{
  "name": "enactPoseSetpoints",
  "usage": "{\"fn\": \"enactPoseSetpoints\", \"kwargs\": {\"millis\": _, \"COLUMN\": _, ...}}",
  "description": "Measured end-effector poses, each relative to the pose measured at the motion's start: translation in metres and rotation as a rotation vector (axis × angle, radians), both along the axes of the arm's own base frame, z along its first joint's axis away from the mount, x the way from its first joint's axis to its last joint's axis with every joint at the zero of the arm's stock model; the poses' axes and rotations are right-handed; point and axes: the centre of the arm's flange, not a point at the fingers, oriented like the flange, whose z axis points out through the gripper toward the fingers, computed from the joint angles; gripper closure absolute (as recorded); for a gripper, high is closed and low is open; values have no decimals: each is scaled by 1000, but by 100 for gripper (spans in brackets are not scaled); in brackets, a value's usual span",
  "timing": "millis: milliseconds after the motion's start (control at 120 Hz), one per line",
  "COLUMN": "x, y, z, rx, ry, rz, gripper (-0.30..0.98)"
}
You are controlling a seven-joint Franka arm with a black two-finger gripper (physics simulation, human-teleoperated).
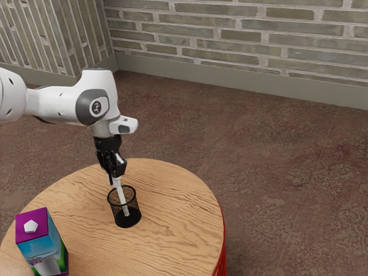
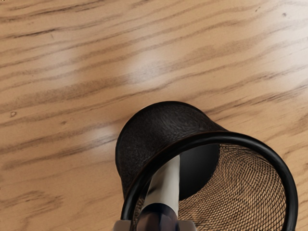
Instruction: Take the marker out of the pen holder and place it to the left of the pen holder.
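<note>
Over the round desk (image 1: 178, 241) my white arm (image 1: 63, 106) reaches out, its hand pointing mostly down. The bright box (image 1: 41, 241) stands apart from the job. The black pen holder (image 2: 161, 125) props up the marker (image 2: 165, 190), which leans with its low end inside. My gripper (image 1: 116, 180) pinches its dark top from both sides, likely so I can lift it out.

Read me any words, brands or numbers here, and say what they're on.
No text can be read.
Carton: purple marks on its side, too small to read.
Arm: mark on the round joint cover, too small to read.
Marker: dark streak, no readable letters.
</note>
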Motion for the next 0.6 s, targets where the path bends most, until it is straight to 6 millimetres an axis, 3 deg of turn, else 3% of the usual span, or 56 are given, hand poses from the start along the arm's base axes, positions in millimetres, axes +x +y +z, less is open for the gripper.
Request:
{"fn": "enactPoseSetpoints", "kwargs": {"millis": 200, "x": -1, "y": 0, "z": 10, "rx": -1, "ry": -19, "rz": -19, "gripper": 73}}
{"fn": "enactPoseSetpoints", "kwargs": {"millis": 267, "x": -6, "y": 0, "z": 44, "rx": -5, "ry": -63, "rz": -25, "gripper": 74}}
{"fn": "enactPoseSetpoints", "kwargs": {"millis": 375, "x": -31, "y": 1, "z": 132, "rx": -19, "ry": -171, "rz": -39, "gripper": 76}}
{"fn": "enactPoseSetpoints", "kwargs": {"millis": 467, "x": -46, "y": 39, "z": 176, "rx": -9, "ry": -201, "rz": 10, "gripper": 77}}
{"fn": "enactPoseSetpoints", "kwargs": {"millis": 533, "x": -44, "y": 60, "z": 182, "rx": 14, "ry": -167, "rz": 30, "gripper": 78}}
{"fn": "enactPoseSetpoints", "kwargs": {"millis": 600, "x": -30, "y": 67, "z": 166, "rx": 36, "ry": -91, "rz": 29, "gripper": 78}}
